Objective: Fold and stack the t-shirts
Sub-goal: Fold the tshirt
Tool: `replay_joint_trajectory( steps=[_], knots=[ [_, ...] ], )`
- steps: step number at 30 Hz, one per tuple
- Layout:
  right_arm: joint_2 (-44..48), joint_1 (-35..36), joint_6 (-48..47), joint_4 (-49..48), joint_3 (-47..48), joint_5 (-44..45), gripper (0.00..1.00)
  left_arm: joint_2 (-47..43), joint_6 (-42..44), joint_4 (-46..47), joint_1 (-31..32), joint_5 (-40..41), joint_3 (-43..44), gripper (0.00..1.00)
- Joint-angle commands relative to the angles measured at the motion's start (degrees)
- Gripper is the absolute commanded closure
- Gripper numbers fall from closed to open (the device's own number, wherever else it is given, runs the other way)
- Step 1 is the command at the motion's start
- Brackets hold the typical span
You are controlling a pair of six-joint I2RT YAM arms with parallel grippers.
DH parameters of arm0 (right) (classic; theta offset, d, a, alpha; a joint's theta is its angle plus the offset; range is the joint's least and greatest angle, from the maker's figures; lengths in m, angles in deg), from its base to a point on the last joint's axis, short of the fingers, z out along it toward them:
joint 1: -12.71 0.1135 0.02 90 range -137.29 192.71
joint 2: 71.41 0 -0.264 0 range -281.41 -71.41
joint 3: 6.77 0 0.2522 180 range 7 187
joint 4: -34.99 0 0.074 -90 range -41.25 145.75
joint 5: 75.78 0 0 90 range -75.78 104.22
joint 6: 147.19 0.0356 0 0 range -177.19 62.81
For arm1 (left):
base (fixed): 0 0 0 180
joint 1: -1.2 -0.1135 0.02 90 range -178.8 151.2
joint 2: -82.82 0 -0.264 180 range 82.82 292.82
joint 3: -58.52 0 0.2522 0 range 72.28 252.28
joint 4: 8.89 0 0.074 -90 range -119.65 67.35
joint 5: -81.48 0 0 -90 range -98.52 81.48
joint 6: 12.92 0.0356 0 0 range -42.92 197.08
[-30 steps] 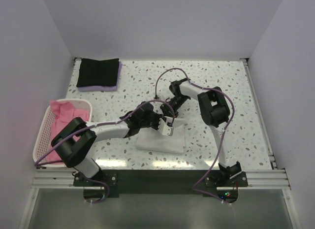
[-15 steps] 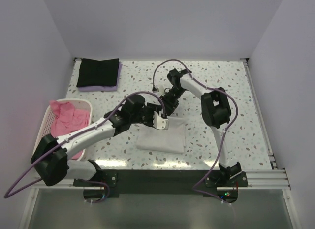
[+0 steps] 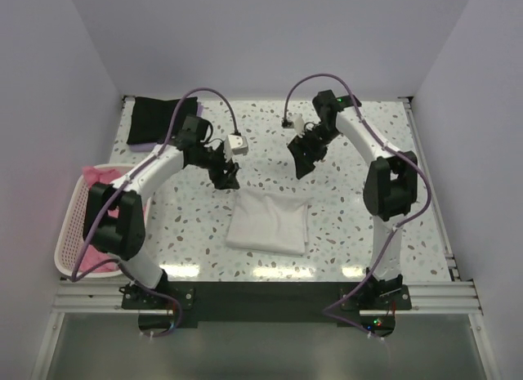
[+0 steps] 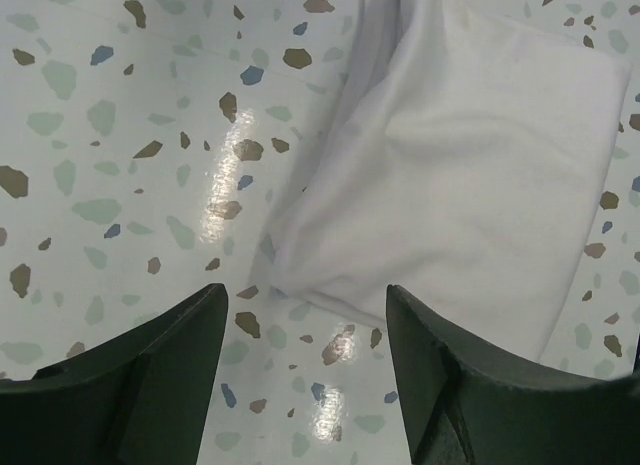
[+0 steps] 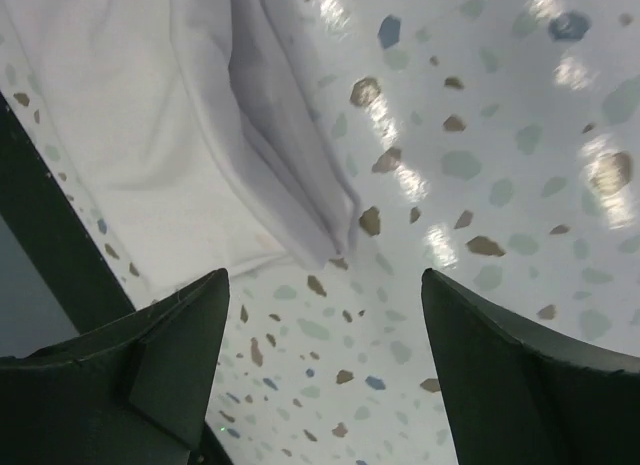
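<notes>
A folded white t-shirt (image 3: 268, 221) lies flat on the table near the front middle. It also shows in the left wrist view (image 4: 470, 175) and the right wrist view (image 5: 150, 135). My left gripper (image 3: 226, 177) hangs open behind the shirt's left corner, with only bare table between its fingers (image 4: 305, 297). My right gripper (image 3: 301, 161) hangs open behind the shirt's right corner, also holding nothing (image 5: 325, 277). A folded black t-shirt (image 3: 159, 117) lies on a lavender one (image 3: 139, 143) at the back left. Pink t-shirts (image 3: 100, 177) sit in the basket.
A pale pink lattice basket (image 3: 69, 233) stands at the table's left edge. The left arm reaches across the black stack's front edge. A dark frame rail (image 3: 270, 294) runs along the near edge. Walls close in the table on three sides.
Both grippers opened and pulled back from the white shirt. The left arm swung back and left, and the right arm moved toward the back. The shirt stayed folded where it lay.
</notes>
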Motion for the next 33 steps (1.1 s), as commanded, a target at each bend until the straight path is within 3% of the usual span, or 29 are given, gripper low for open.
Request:
replay_joint_trajectory(
  steps=[1, 8, 14, 22, 28, 33],
  knots=[
    [5.0, 0.9, 0.1, -2.6, -8.0, -3.0, 0.19, 6.2, -2.6, -7.6, -2.3, -7.5, 6.1, 0.3],
    [7.2, 1.1, 2.1, -10.5, -18.5, -4.2, 0.2, 15.3, -3.6, -6.8, -3.8, -7.9, 10.2, 0.28],
    [7.0, 1.4, 2.4, -14.2, -23.7, -4.7, 0.3, 18.3, -3.7, -5.9, -3.8, -7.1, 10.2, 0.29],
    [7.8, 1.6, 1.6, -13.8, -23.8, -4.8, 0.5, 20.4, -4.5, -5.2, -3.1, -8.9, 10.1, 0.34],
    [8.7, 2.0, -0.9, -11.0, -24.6, -3.7, 0.61, 21.2, -6.5, -5.1, -3.0, -9.5, 10.1, 0.51],
    [8.8, 2.0, -1.8, -8.1, -22.8, -2.3, 0.88, 19.3, -6.2, -5.5, -3.1, -9.9, 10.2, 0.8]
  ],
)
